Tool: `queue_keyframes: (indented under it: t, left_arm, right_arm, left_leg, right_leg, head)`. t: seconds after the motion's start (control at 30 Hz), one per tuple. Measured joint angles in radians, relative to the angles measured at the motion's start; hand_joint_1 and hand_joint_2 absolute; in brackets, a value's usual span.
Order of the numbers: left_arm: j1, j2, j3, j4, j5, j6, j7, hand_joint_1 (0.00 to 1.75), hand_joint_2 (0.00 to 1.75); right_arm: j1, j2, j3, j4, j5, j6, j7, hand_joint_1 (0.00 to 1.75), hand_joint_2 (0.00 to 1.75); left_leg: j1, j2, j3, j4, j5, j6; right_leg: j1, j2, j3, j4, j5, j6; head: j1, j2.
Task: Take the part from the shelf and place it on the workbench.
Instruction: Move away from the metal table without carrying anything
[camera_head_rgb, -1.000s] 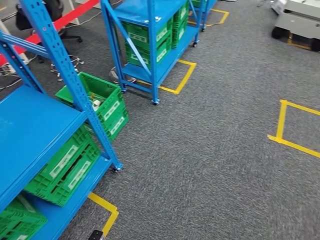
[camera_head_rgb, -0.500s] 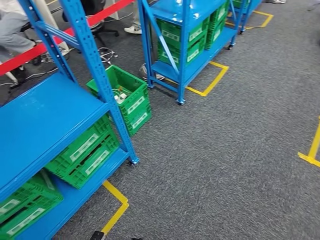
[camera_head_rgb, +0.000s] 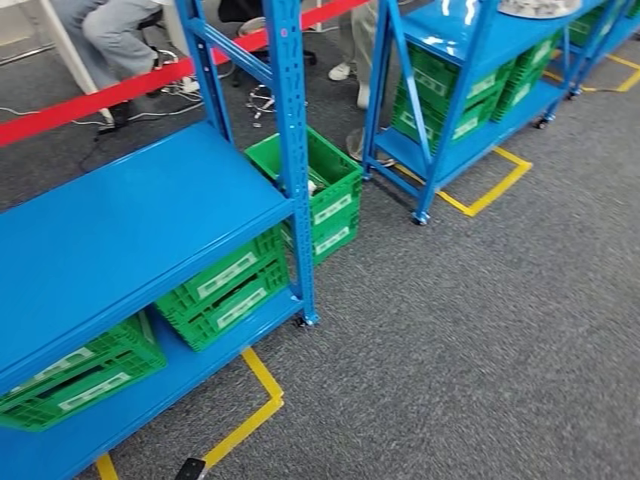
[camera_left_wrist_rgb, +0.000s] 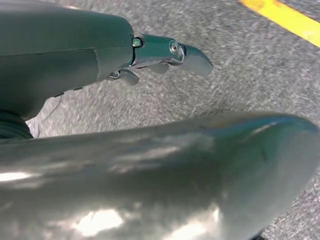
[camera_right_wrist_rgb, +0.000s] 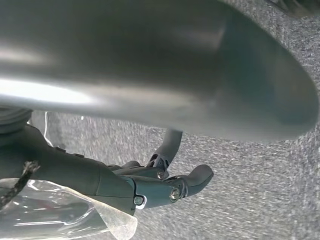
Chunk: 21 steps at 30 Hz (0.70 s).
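In the right wrist view my right hand (camera_right_wrist_rgb: 113, 185) hangs over grey carpet and grips nothing; clear plastic film hangs loosely by the hand and wrist. In the left wrist view my left hand (camera_left_wrist_rgb: 113, 55) hangs over the carpet, its fingers (camera_left_wrist_rgb: 170, 50) stretched out with nothing in them. The near blue shelf (camera_head_rgb: 136, 230) takes up the left of the head view, its middle level bare. Green crates (camera_head_rgb: 226, 290) sit on its lowest level.
A green crate (camera_head_rgb: 332, 190) stands on the floor behind the shelf's upright (camera_head_rgb: 294, 150). A second blue shelf (camera_head_rgb: 468, 40) with green crates stands at the back right. Yellow floor tape (camera_head_rgb: 249, 420) marks the corners. A red barrier (camera_head_rgb: 113, 90) and seated people's legs (camera_head_rgb: 113, 30) lie behind.
The whole head view has swung left: both shelves and the floor crate have slid to the right in the picture, and more of the near shelf shows.
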Motion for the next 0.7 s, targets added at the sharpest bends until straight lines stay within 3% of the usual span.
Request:
queue_keyframes:
  t: [0.03, 0.1, 0.17, 0.23, 0.27, 0.3, 0.37, 0.4, 0.43, 0.47, 0.5, 0.53, 0.6, 0.67, 0.7]
  left_arm:
    - [0.001, 0.000, 0.000, 0.000, 0.000, 0.000, 0.001, 0.00, 0.00]
    - [-0.001, 0.000, 0.000, 0.000, 0.001, 0.001, 0.003, 0.00, 0.00]
    - [-0.002, 0.000, 0.000, 0.000, 0.003, 0.002, 0.005, 0.00, 0.00]
    - [0.001, 0.001, 0.000, 0.000, 0.006, 0.002, 0.006, 0.00, 0.00]
    - [0.003, 0.001, 0.000, 0.000, 0.008, 0.002, 0.006, 0.00, 0.00]
    - [0.003, 0.002, 0.000, 0.000, 0.009, 0.002, 0.006, 0.00, 0.00]
    - [0.000, 0.002, 0.000, 0.000, 0.010, 0.000, 0.003, 0.00, 0.00]
    - [-0.001, 0.003, 0.000, 0.000, 0.012, -0.002, 0.002, 0.00, 0.00]
    - [-0.002, 0.003, 0.000, 0.000, 0.014, -0.004, 0.000, 0.00, 0.00]
    - [0.000, 0.003, 0.000, 0.000, 0.017, -0.005, -0.001, 0.00, 0.00]
    - [0.002, 0.003, 0.000, 0.000, 0.020, -0.006, -0.002, 0.00, 0.00]
    - [0.003, 0.003, 0.000, 0.000, 0.021, -0.006, -0.004, 0.00, 0.00]
    - [0.003, 0.003, 0.000, 0.000, 0.021, -0.003, -0.007, 0.00, 0.00]
    - [-0.002, 0.003, 0.000, 0.000, 0.021, 0.000, -0.009, 0.00, 0.00]
    - [-0.003, 0.003, 0.000, 0.000, 0.021, 0.001, -0.010, 0.00, 0.00]
  right_arm:
    - [0.000, 0.000, 0.001, 0.000, 0.001, -0.001, 0.000, 0.00, 0.00]
    - [0.000, -0.001, 0.005, 0.000, 0.002, -0.004, -0.002, 0.00, 0.00]
    - [0.000, -0.001, 0.011, 0.001, 0.004, -0.009, -0.005, 0.00, 0.00]
    - [-0.001, 0.000, 0.018, 0.001, 0.006, -0.013, -0.008, 0.00, 0.00]
    - [-0.001, 0.000, 0.022, 0.001, 0.006, -0.015, -0.010, 0.00, 0.00]
    - [-0.001, -0.001, 0.025, 0.001, 0.007, -0.018, -0.011, 0.00, 0.00]
    - [0.000, -0.001, 0.030, 0.001, 0.006, -0.024, -0.014, 0.00, 0.00]
    - [0.001, -0.001, 0.032, 0.001, 0.005, -0.026, -0.014, 0.00, 0.00]
    - [0.002, -0.001, 0.035, 0.001, 0.004, -0.028, -0.015, 0.00, 0.00]
    - [0.003, -0.001, 0.037, 0.001, 0.003, -0.029, -0.015, 0.00, 0.00]
    - [0.002, -0.001, 0.040, 0.001, 0.002, -0.031, -0.015, 0.00, 0.00]
    - [0.001, -0.001, 0.042, 0.001, 0.001, -0.032, -0.015, 0.00, 0.00]
    - [0.000, -0.001, 0.047, 0.001, 0.000, -0.033, -0.015, 0.00, 0.00]
    - [0.000, -0.001, 0.051, 0.001, -0.001, -0.034, -0.015, 0.00, 0.00]
    - [-0.001, -0.001, 0.052, 0.001, -0.002, -0.034, -0.015, 0.00, 0.00]
  left_leg:
    - [0.002, -0.016, 0.002, 0.002, -0.002, -0.003]
    - [0.003, -0.043, 0.001, 0.011, -0.008, -0.013]
    - [0.003, -0.067, -0.008, 0.019, -0.010, -0.025]
    - [0.008, -0.090, -0.017, 0.021, -0.008, -0.036]
    - [0.008, -0.081, -0.020, 0.027, -0.013, -0.041]
    - [0.007, -0.058, -0.030, 0.048, -0.027, -0.046]
    - [0.006, 0.012, -0.079, 0.151, -0.082, -0.055]
    - [0.008, 0.034, -0.114, 0.222, -0.112, -0.059]
    - [0.010, 0.045, -0.143, 0.280, -0.130, -0.061]
    - [0.011, 0.049, -0.159, 0.309, -0.130, -0.062]
    - [0.011, 0.052, -0.154, 0.298, -0.110, -0.060]
    - [0.011, 0.058, -0.131, 0.250, -0.075, -0.057]
    - [0.002, 0.097, -0.064, 0.113, -0.013, -0.043]
    - [-0.009, 0.127, -0.029, 0.043, -0.002, -0.030]
    - [-0.012, 0.123, -0.027, 0.038, -0.008, -0.026]
  right_leg:
    - [-0.002, 0.008, 0.023, -0.062, 0.044, 0.001]
    - [-0.011, 0.060, 0.079, -0.195, 0.103, 0.003]
    - [-0.015, 0.096, 0.105, -0.246, 0.109, -0.003]
    - [-0.013, 0.075, 0.111, -0.248, 0.108, -0.015]
    - [-0.013, 0.063, 0.113, -0.250, 0.109, -0.023]
    - [-0.013, 0.048, 0.116, -0.252, 0.109, -0.030]
    - [-0.010, 0.017, 0.121, -0.254, 0.105, -0.041]
    - [-0.008, -0.001, 0.123, -0.254, 0.103, -0.044]
    - [-0.005, -0.018, 0.125, -0.254, 0.100, -0.045]
    - [-0.004, -0.034, 0.128, -0.254, 0.096, -0.046]
    - [-0.003, -0.048, 0.132, -0.254, 0.093, -0.045]
    - [-0.002, -0.061, 0.138, -0.254, 0.088, -0.044]
    - [0.001, -0.085, 0.149, -0.254, 0.078, -0.037]
    - [0.006, -0.108, 0.154, -0.256, 0.068, -0.028]
    - [0.008, -0.120, 0.158, -0.259, 0.065, -0.024]
  head:
    - [0.000, 0.000]
    - [0.001, 0.000]
    - [0.003, 0.000]
    - [0.003, 0.000]
    - [0.002, 0.000]
    - [-0.003, 0.000]
    - [-0.012, 0.000]
    - [-0.014, 0.000]
    - [-0.014, 0.000]
    - [-0.015, 0.000]
    - [-0.015, 0.000]
    - [-0.015, 0.000]
    - [-0.015, 0.000]
    - [-0.014, 0.000]
    - [-0.013, 0.000]
